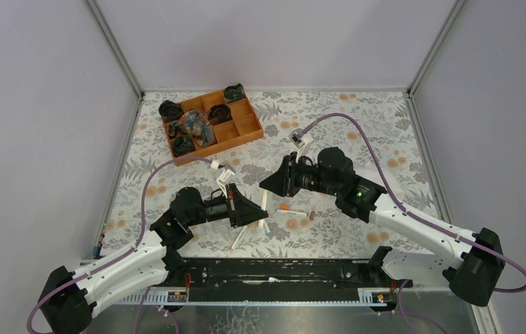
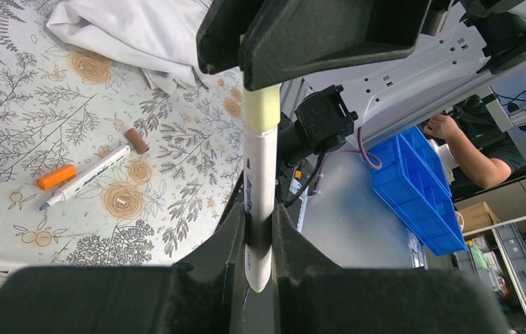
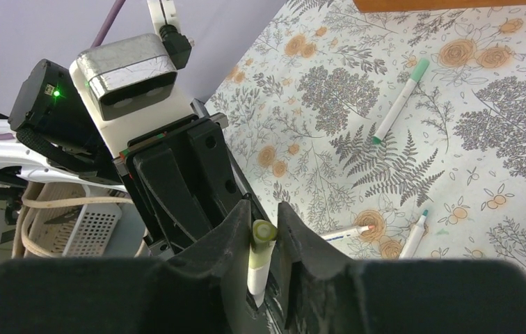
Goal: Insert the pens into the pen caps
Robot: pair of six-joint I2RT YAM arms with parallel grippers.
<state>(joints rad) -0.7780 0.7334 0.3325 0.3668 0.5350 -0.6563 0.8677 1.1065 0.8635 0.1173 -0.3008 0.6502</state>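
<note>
- Thin white plastic pen (image 2: pixel 259 181) is held in the air between the two tools, above the near middle of the floral-print bench (image 1: pixel 357 132). A pale yellowish plastic cap (image 2: pixel 261 108) sits over its far end.
- Left tool (image 2: pixel 260 233) is clamped tight on the pen barrel. Right tool (image 3: pixel 264 223) has a finger against each side of the cap, which reads as a grip on it.
- My read: mid-press. The cap is on the tip, but I can't tell how deep.
- Risk: if the tool axes are slightly off, pushing will bend or cock the pen and the cap will jam crooked.
- Risk: the barrel is smooth and thin, so axial push could slide it back through the left fingers and the cap never seats.
- Risk: letting go of the cap before it is home means it drops among the loose parts below.
- Left wrist view shows the cap-to-barrel seam and rough alignment. The right wrist view shows the cap between its own fingers, with the white barrel below it.
- The top view shows both tools nose to nose, though the pen there is too small to judge.
- Left to do on the bench: orange cap (image 2: pixel 56 176), brown cap (image 2: pixel 136 140) and a loose white pen (image 2: pixel 83 179) lying beside them. The right wrist view adds a green-capped pen (image 3: pixel 399 101).
- Wooden compartment tray (image 1: pixel 250 130) is well apart at the back.
</note>
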